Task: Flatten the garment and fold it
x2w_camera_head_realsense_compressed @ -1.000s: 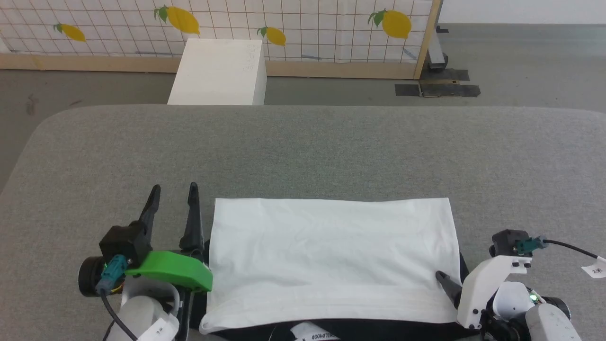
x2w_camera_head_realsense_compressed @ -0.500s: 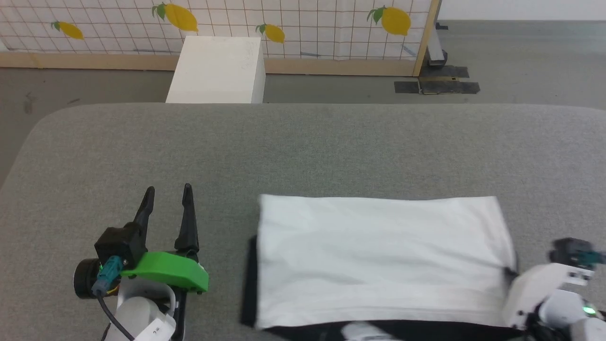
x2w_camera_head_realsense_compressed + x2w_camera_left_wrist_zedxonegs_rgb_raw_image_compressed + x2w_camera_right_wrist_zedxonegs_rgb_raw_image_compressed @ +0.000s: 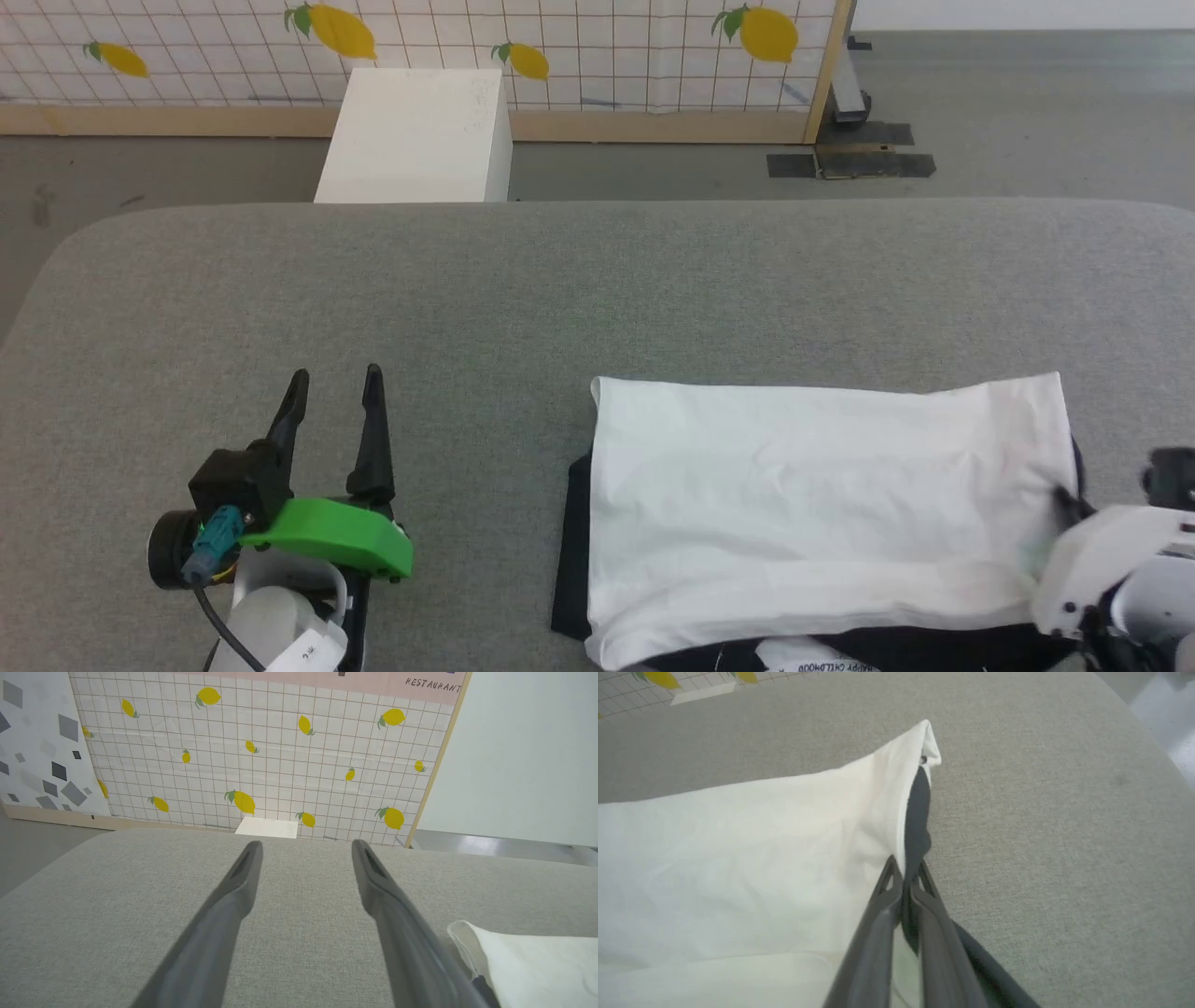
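Note:
The garment lies folded into a white rectangle on the grey table, at the near right, with black sleeve cloth showing along its left and near edges and lettered neck tape at the near edge. My right gripper is shut on the garment's right edge, pinching white and black layers together. In the head view its white wrist sits at the garment's right side, the dark fingertips showing. My left gripper stands open over bare table, well left of the garment. Its fingers are spread, and a garment corner lies at lower right.
A white box stands on the floor beyond the table's far edge, before a lemon-patterned wall panel. The table's rounded far-left corner is in view. Bare grey table spreads across the far half and the left.
The garment has slid to the right across the table, drawn by my right gripper, which has moved right with it. My left gripper has stayed open in place, now apart from the garment.

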Controlling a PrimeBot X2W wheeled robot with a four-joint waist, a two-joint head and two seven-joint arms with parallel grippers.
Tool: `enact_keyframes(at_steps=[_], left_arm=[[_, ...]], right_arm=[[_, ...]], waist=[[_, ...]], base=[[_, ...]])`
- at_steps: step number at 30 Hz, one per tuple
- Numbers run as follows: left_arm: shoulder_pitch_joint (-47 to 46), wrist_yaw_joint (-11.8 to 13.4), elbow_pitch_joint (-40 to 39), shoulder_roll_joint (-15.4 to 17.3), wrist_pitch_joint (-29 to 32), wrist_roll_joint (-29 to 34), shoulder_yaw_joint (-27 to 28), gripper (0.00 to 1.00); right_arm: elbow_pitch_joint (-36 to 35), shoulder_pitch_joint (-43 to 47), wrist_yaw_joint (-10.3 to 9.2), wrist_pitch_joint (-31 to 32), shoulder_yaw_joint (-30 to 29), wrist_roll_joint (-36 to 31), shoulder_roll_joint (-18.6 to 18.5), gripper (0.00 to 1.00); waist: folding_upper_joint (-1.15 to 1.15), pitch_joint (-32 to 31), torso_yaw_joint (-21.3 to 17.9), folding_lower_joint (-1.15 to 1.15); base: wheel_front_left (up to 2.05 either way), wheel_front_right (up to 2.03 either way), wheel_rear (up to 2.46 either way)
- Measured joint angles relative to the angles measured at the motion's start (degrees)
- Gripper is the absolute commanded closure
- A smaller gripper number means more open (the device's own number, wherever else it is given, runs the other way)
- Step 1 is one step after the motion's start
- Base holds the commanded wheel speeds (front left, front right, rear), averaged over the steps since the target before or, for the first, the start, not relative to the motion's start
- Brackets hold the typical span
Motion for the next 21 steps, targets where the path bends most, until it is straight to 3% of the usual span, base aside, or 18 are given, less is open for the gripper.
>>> enact_keyframes(at_steps=[6,10,15,21], left_arm=[[0.0,-0.5,0.3,-0.4,0.0,0.1,0.0,0.00],[0.0,-0.7,0.6,-0.7,0.0,0.2,0.0,0.00],[0.0,-1.1,1.0,-0.9,0.0,0.3,-0.1,0.00],[-0.2,-1.4,1.4,-1.1,0.0,0.3,-0.3,0.00]], right_arm=[[-16.8,4.6,0.00,4.5,11.0,5.6,0.0,1.00],[-22.3,4.7,0.00,6.1,19.3,6.2,0.0,1.00],[-20.3,1.9,0.00,6.5,29.8,5.2,0.0,1.00],[-10.6,-4.1,0.00,5.2,38.9,5.9,0.0,1.00]], waist=[[0.00,-0.6,0.7,0.00],[0.00,-0.7,1.3,0.00],[0.00,-0.3,2.0,0.00],[0.00,0.5,3.3,0.00]], base=[[0.00,0.00,0.00],[0.00,0.00,0.00],[0.00,0.00,0.00],[0.00,0.00,0.00]])
